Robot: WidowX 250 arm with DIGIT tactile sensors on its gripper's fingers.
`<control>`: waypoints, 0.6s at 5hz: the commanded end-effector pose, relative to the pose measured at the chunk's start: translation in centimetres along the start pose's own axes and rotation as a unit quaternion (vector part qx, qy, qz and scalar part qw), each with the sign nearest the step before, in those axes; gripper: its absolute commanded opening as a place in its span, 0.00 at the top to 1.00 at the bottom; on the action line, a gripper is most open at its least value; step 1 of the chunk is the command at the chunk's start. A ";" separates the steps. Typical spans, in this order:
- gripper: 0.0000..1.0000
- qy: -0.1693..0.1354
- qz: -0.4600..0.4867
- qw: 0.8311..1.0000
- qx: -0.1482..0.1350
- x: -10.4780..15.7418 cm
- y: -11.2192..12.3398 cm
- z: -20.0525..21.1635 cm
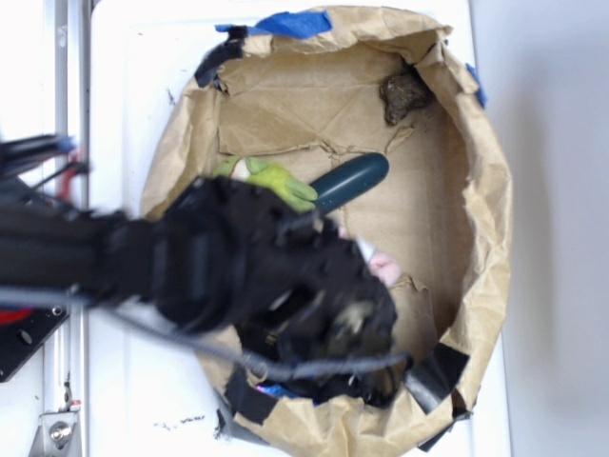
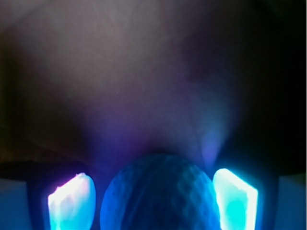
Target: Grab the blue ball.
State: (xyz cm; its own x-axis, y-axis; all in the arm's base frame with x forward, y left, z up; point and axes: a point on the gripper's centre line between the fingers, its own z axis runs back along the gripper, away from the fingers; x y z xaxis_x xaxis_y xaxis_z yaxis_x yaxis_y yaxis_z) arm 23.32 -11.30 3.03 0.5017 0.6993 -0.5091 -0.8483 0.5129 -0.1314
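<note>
- Gripper (image 2: pixel 153 196) low inside paper-lined basket (image 1: pixel 485 190), fingers (image 2: pixel 72 201) flanking blue ball (image 2: pixel 160 194).
- Apparently not yet clamped (dim, blurry wrist view): narrow gaps either side.
- Risks: round ball squirting out on closing; snagging crumpled paper.

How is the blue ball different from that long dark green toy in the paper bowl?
The ball is round with a dimpled surface; the green toy is long, smooth and cucumber-shaped. The ball sits between the end effector fingers, seen only in the wrist view; the toy lies free on the brown paper, untouched. The ball looks blue under the glow; the toy is dark teal-green. Both appear to be small toys.
</note>
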 end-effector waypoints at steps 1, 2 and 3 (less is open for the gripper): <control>1.00 0.024 -0.016 1.000 -0.011 -0.1 -0.1 0.3; 1.00 0.020 -0.020 1.000 -0.013 0.1 -0.1 0.7; 1.00 0.024 -0.024 0.999 -0.015 0.0 0.0 1.2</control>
State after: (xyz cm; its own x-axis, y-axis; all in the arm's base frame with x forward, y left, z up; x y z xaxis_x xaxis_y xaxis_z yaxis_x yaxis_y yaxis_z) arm 23.19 -11.26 3.00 0.4926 0.6610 -0.5660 -0.8443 0.5208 -0.1265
